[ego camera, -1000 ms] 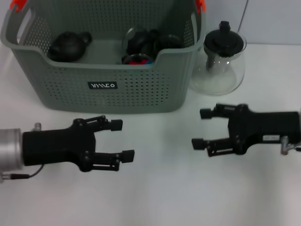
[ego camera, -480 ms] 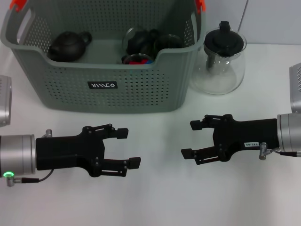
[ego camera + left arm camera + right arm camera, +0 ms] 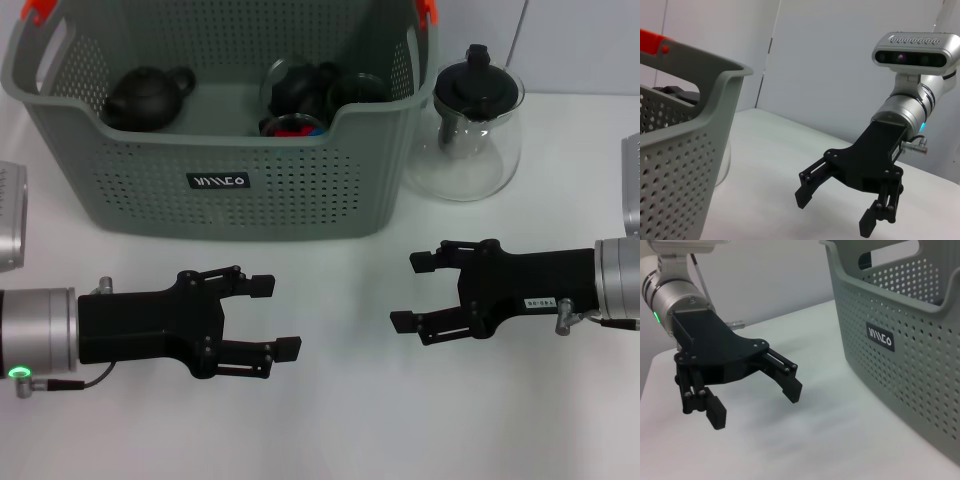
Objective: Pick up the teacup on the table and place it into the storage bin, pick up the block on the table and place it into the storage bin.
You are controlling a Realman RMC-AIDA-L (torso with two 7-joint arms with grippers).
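Left gripper (image 3: 268,316) at 8 o'clock hangs spread wide with nothing in it, pointing at the right gripper (image 3: 412,291) at 4 o'clock, equally agape and empty. The storage bin (image 3: 220,180) at 11 o'clock holds dark teaware, so both look done.

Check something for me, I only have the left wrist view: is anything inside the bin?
Observer: Yes. The bin holds a dark teapot on its left side and more dark items on its right.
Operator: Left gripper state?
Observer: The left gripper is open and empty, over the table in front of the bin.
Operator: What's beside the bin?
Observer: A glass teapot with a black lid stands on the table, to the bin's right.
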